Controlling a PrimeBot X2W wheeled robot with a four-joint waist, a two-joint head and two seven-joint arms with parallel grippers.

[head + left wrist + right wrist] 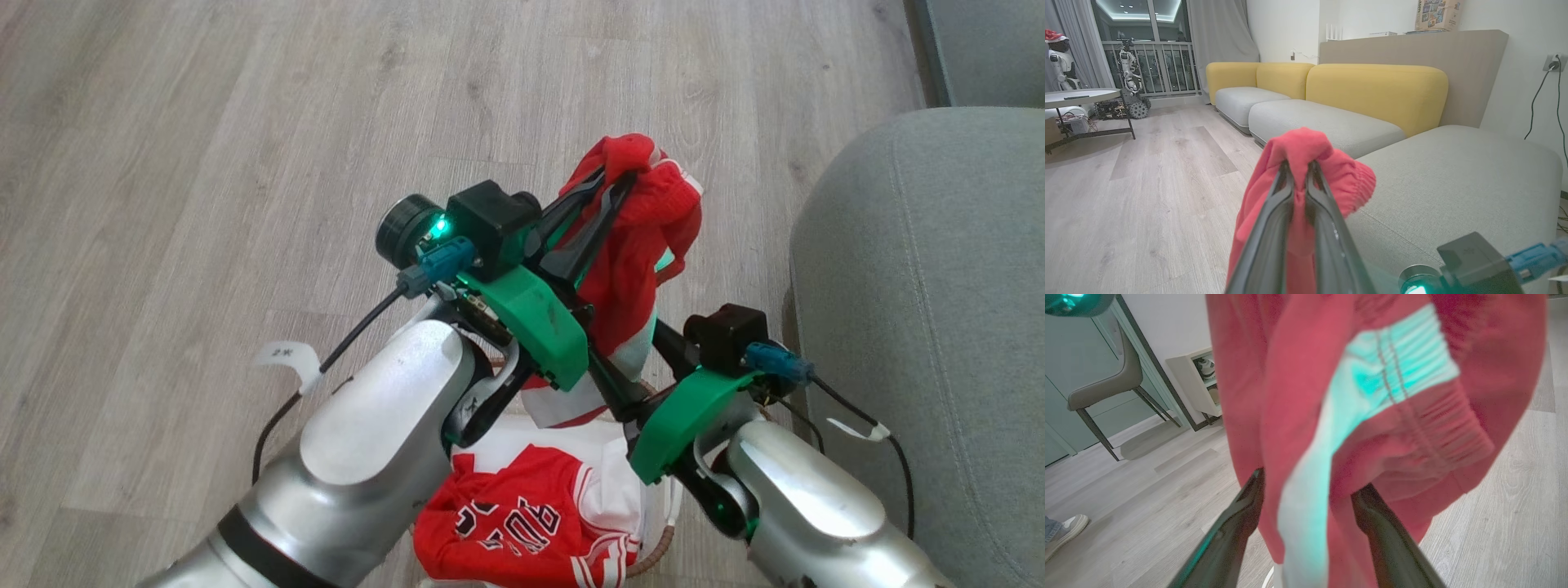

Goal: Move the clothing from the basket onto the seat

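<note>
Below my left pincer point(616, 181), clamped on the red shorts point(637, 253), the jersey point(522, 523) lies in the basket point(657, 551), while my right pincer point(1310, 486) gapes around the hanging cloth, beside the seat point(939, 327).

Silver forearm shells point(384, 425) carried green plastic wrist brackets point(535, 314), black camera blocks point(490, 216), teal connectors point(445, 260) and black cables point(359, 327) with white tags point(290, 359); the fingers point(1267, 228) were long and dark.

The pale wood-plank floor point(204, 163) carries the basket point(660, 545), standing beneath the left fingers point(600, 216) on the robot's side, and the grey seat point(922, 327), to their right.
</note>
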